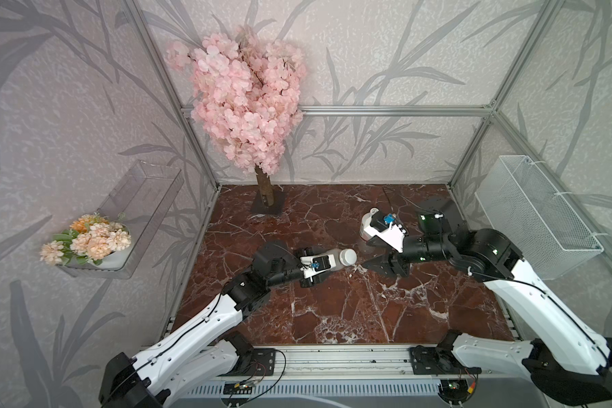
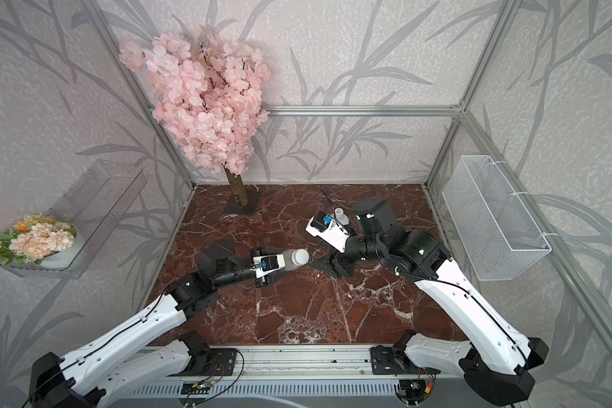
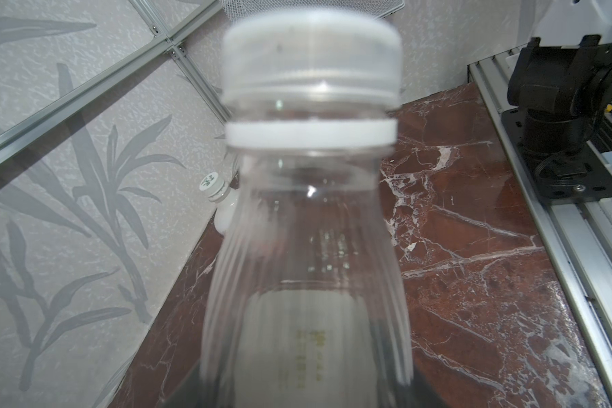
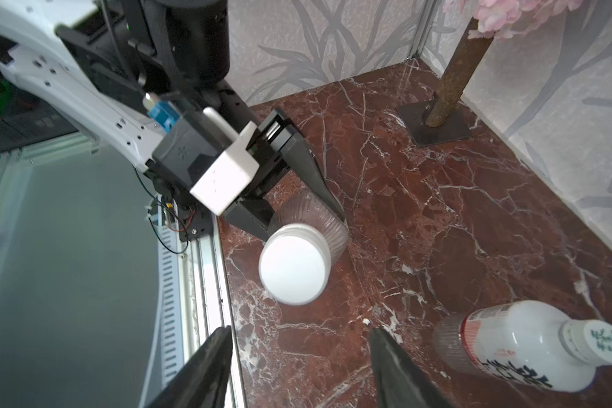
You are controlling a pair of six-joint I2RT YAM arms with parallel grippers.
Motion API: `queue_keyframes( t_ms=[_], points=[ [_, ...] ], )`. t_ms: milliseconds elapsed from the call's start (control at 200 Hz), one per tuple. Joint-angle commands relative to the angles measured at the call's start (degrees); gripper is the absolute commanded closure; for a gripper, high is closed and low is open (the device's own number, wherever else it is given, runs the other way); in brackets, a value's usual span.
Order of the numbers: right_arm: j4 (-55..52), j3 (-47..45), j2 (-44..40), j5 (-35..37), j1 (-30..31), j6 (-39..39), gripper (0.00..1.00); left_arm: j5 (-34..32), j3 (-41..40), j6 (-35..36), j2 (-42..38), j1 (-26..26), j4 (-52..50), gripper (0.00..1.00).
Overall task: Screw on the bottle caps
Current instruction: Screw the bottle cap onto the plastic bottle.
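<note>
My left gripper (image 1: 321,264) is shut on the body of the clear bottle (image 1: 334,259), held off the table and tipped on its side. The plain white cap (image 1: 349,256) sits on its neck and points at my right gripper (image 1: 372,262). That gripper is open, a short way from the cap, with nothing between its fingers (image 4: 212,356). In the right wrist view the plain cap (image 4: 292,268) faces the camera. The white-wrapped bottle (image 4: 516,346) with black characters stands at the back right and wears the printed cap (image 4: 605,341). The left wrist view shows the clear bottle (image 3: 308,247) close up.
A pink blossom tree on a dark base plate (image 1: 267,206) stands at the back left of the marble table (image 1: 333,311). A white wire basket (image 1: 537,215) hangs on the right wall. A clear shelf with flowers (image 1: 92,240) is on the left wall. A metal rail (image 1: 333,356) runs along the front.
</note>
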Motion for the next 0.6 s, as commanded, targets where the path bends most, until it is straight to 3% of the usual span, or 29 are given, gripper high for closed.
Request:
queue_keyframes(
  t_ms=[0,225,595],
  points=[
    [0.31,-1.13,-0.69,2.80,2.15,-6.65,0.35,3.33,2.33,-1.69,0.24,-0.17,-0.81,0.54],
    [3.56,-1.72,0.83,5.68,4.40,-7.82,0.35,3.62,2.96,-1.58,0.53,-0.57,-1.59,0.54],
    [4.53,0.03,4.32,4.08,5.33,-8.54,0.36,3.68,3.04,-1.54,0.59,-0.93,-1.79,0.55]
  ],
)
